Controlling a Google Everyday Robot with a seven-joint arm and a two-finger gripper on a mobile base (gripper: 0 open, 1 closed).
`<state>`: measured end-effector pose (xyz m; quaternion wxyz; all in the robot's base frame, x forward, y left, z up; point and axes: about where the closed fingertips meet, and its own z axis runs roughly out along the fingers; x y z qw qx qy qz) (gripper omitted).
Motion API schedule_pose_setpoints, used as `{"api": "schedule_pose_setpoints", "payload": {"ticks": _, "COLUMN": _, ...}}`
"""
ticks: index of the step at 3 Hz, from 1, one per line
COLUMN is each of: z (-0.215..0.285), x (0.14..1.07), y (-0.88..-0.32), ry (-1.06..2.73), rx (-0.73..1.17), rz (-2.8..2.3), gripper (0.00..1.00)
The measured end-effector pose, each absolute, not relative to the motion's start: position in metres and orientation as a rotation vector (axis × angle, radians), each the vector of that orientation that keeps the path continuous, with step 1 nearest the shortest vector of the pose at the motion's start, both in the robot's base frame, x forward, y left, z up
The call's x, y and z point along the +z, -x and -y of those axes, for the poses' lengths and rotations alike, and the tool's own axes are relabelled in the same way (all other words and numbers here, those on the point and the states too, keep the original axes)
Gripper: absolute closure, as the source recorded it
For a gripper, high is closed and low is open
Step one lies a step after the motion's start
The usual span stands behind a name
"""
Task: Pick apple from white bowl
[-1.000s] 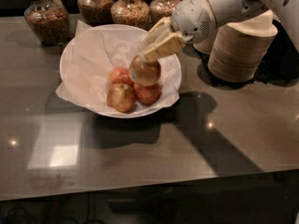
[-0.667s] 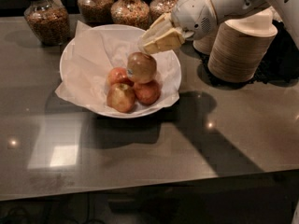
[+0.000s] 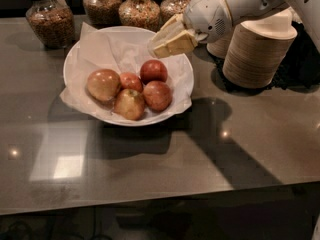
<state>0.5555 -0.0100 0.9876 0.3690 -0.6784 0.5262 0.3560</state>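
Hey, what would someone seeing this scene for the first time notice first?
Most likely the white bowl left of centre, lined with crumpled paper and holding five reddish apples. Then the robot's gripper, reaching in from the upper right and hovering over the bowl's back rim. A stack of beige paper bowls stands at right.

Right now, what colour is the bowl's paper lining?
Paper: white, camera view; gripper hovers over the white bowl.

table (image 3: 240,154) | white bowl (image 3: 66,71), jars (image 3: 139,11), bowl stack (image 3: 256,54) perhaps on mat (image 3: 300,74) | hand (image 3: 159,48) above bowl
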Motion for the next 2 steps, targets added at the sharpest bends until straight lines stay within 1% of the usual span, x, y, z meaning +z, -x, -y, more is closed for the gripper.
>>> {"api": "schedule_pose_setpoints", "payload": {"ticks": 2, "z": 0.0099, "x": 0.9876, "y": -0.5555, "ry": 1.741, "rx": 0.914, "rz": -1.351, "gripper": 0.12}}
